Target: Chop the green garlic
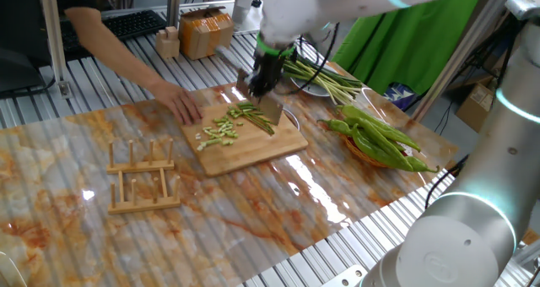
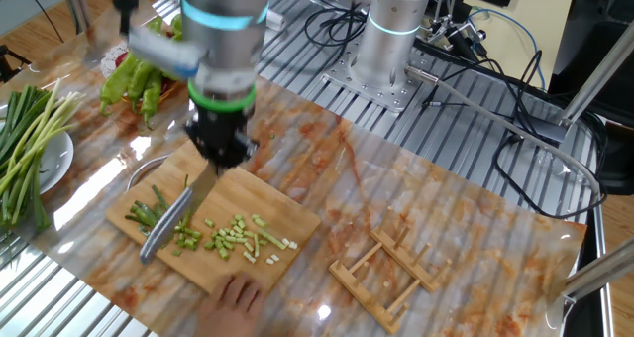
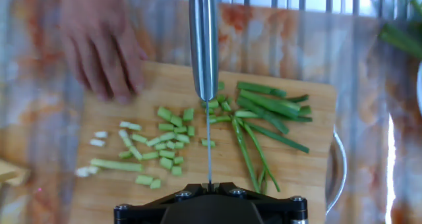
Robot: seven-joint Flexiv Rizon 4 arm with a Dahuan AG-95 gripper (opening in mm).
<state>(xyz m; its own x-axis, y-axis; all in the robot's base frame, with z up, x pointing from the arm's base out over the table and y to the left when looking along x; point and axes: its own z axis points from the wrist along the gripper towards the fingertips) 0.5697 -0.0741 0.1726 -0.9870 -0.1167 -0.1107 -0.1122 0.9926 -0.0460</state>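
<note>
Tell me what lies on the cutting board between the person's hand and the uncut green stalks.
In the hand view, between the hand and the uncut stalks lie the chopped garlic bits and the knife blade held above the cutting board.

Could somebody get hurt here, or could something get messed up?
Maybe. The person's hand rests on the cutting board close to the knife, so a chop could nick it. The knife hangs over the green garlic; loose bits might scatter off the board.

Marbled orange tabletop (image 1: pixel 253 211), green backdrop cloth (image 1: pixel 405 34), aluminium framing (image 2: pixel 466 129).
</note>
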